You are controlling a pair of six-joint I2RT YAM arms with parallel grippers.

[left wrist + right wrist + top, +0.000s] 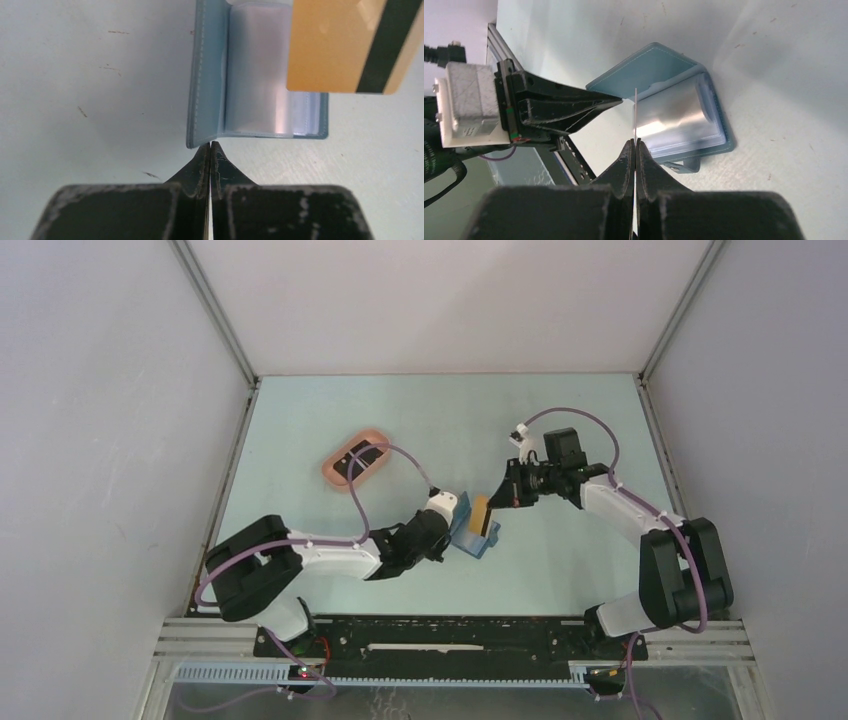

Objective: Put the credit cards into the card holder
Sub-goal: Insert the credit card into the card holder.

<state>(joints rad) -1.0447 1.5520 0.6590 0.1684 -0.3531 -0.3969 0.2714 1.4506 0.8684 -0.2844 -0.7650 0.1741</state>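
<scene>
Pale green table point(560, 420), white walls: right gripper point(634, 142) clamps the orange card point(330, 45) edge-on just above the open card holder point(207, 75) mid-table, left gripper point(210, 145) closed, tips against its cover. Next up, I reckon: line the card up with a pocket and slide it in

Two grippers: left gripper point(210, 145) and right gripper point(634, 142). One blue card holder point(207, 75), open, right at the tips of the left jaws. One orange card point(330, 45) with a dark stripe, pinched between the right jaws. One pink tray point(327, 467), well apart from both jaws. Dark cards point(352, 462) inside, seemingly two, too small to count surely.
</scene>
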